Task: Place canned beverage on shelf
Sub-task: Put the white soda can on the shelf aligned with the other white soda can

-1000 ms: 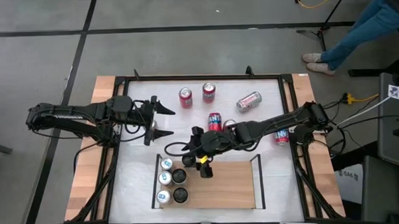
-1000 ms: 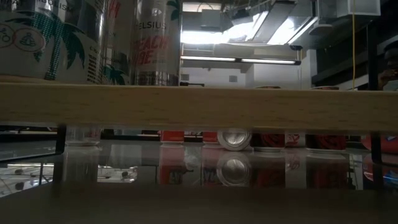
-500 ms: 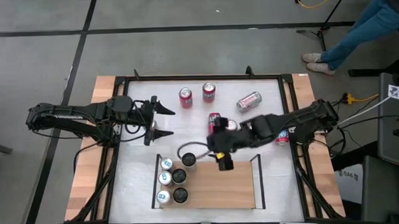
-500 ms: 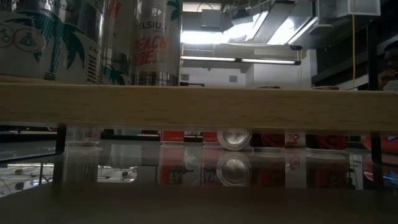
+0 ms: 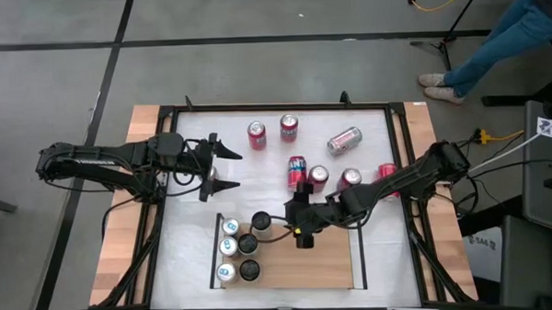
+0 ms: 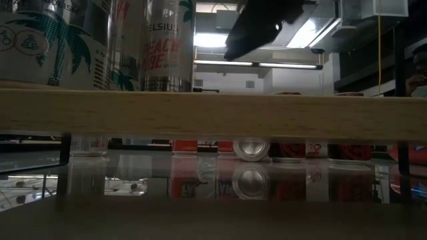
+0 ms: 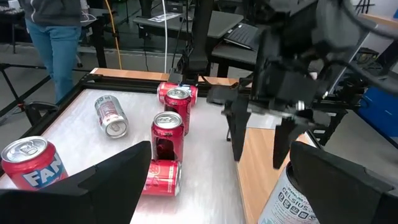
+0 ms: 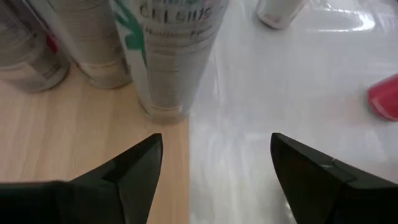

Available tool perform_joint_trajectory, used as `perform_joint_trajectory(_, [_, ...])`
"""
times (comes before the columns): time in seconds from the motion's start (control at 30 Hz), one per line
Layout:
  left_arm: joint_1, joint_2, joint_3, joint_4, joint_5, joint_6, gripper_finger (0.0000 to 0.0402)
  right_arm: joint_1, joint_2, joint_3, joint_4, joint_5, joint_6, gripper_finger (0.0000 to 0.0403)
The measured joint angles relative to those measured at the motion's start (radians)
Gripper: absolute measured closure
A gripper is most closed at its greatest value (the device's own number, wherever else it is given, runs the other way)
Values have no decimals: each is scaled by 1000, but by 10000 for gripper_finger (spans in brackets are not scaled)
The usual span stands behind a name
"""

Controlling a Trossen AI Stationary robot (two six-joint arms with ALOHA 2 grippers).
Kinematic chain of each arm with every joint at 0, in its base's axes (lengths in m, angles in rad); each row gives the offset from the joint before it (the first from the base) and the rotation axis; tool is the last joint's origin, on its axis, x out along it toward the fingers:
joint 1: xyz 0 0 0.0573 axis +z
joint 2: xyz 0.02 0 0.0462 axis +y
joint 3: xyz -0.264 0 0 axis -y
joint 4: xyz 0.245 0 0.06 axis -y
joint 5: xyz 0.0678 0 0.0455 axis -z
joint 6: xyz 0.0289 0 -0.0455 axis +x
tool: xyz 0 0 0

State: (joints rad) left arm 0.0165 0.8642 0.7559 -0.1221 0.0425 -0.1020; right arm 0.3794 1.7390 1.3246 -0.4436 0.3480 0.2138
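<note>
Release step apparently complete: right hand (image 5: 300, 230) open and empty just beside newly set can (image 5: 261, 222) at back edge of shelf (image 5: 307, 264). Left hand (image 5: 223, 169) open, idle, well behind shelf. Next: retreat clear, fetch a red can (image 5: 318, 176) from counter (image 5: 191, 222).

Both arms are showing matte black jointed housings with black cables looping alongside. The left gripper (image 5: 223, 168) is presenting two pointed black fingers; the right gripper (image 8: 214, 171) is presenting broad, wedge-shaped black fingers (image 8: 127, 168).
</note>
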Motion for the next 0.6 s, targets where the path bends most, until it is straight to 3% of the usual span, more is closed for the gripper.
perform_joint_trajectory(0.27, [0,0,0,0,0,0,24,-1,1,-132,207,8,0,116])
perform_joint_trajectory(0.6, [0,0,0,2,0,0,24,-22,27,-190,373,13,-8,116])
